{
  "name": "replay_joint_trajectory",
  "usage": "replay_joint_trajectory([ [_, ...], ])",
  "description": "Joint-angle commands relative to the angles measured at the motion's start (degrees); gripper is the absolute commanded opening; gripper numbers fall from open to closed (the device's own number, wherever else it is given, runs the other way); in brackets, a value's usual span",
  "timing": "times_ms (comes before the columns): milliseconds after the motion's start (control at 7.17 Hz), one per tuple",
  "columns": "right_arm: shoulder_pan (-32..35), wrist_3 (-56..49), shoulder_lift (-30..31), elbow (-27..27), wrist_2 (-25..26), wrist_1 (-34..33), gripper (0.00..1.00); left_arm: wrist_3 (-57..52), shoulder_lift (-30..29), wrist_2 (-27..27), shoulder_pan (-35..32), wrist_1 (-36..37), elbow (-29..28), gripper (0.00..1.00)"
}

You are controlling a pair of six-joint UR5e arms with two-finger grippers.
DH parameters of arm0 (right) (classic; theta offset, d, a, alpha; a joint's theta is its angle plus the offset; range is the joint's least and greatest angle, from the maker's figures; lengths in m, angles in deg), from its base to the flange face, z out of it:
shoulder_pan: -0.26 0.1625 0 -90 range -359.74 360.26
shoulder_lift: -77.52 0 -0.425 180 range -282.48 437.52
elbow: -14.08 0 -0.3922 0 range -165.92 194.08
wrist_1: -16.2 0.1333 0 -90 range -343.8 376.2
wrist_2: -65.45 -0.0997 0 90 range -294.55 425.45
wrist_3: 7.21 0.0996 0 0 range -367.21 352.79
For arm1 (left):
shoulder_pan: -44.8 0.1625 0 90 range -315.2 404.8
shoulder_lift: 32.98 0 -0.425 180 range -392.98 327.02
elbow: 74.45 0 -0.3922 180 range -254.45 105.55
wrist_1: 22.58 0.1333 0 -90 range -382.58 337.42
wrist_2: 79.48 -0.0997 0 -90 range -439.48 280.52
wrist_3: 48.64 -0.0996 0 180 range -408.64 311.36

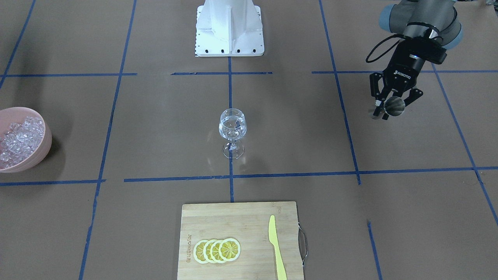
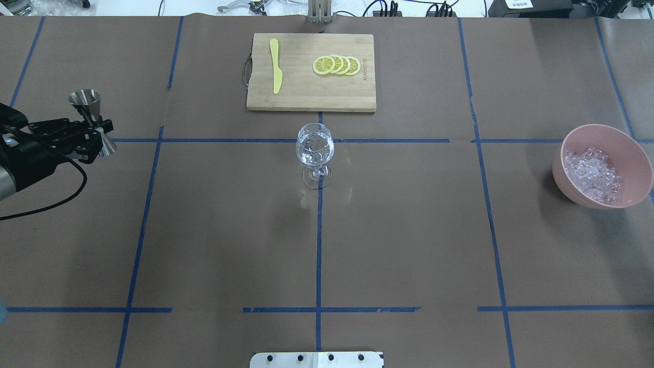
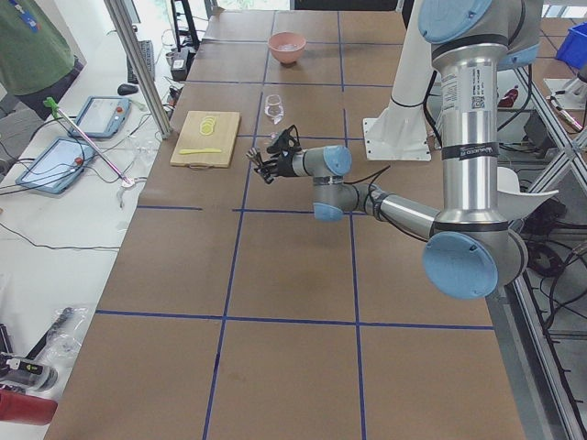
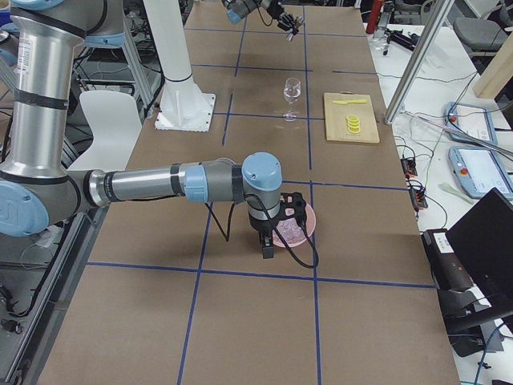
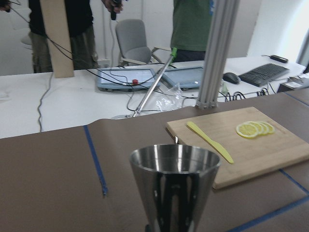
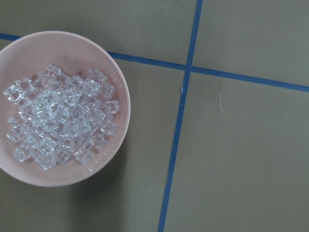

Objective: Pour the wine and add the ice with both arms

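Grey left arm [image 3: 468, 137] ends in the left gripper [image 2: 97, 132], jaws clenched on the waist of an upright steel jigger [image 2: 87, 99]. Right gripper [image 4: 276, 228] hangs above and to one side of a pink bowl [image 2: 636, 148]; its jaws are open. Wine glass [image 2: 316, 148] stands well apart from both grippers. Ice [image 2: 592, 174] lies in the bowl, below and to one side of the right jaws.

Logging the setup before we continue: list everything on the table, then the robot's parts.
wine glass: one, clear, table centre
bowl: one, pink, robot's right side
ice: many chunks, clear, in the bowl
cutting board: one, wooden, far edge opposite the robot
lemon slices: four, yellow, overlapping on the cutting board
knife: one, yellow, on the cutting board
jigger: one, steel, in the left tool
left tool: one, black, robot's left side, gripping the jigger
right tool: one, black, above and to one side of the bowl; open
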Motion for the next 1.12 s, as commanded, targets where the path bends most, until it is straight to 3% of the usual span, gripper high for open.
replay_joint_trajectory([
  [0, 0.00, -0.06, 0.00, 0.04, 0.07, 0.00, 1.00, 5.21, 3.40, -18.73, 7.56, -3.81, -1.33, 0.00],
  [140, 0.00, -0.15, 0.09, 0.04, 0.07, 0.00, 1.00, 5.92, 3.14, -27.98, 13.54, -3.73, -2.73, 0.00],
  [279, 0.00, -0.15, 0.09, 0.04, 0.07, 0.00, 1.00, 8.27, 2.53, -32.69, 16.90, -3.55, -4.05, 0.00],
  [698, 0.00, -0.07, 0.09, 0.13, 0.07, 0.00, 1.00, 11.55, -5.62, -34.05, 18.17, -3.46, -14.91, 0.00],
  [977, 0.00, -0.06, 0.09, 0.13, 0.07, 0.00, 1.00, 12.25, -6.26, -34.23, 19.04, -3.64, -19.07, 0.00],
])
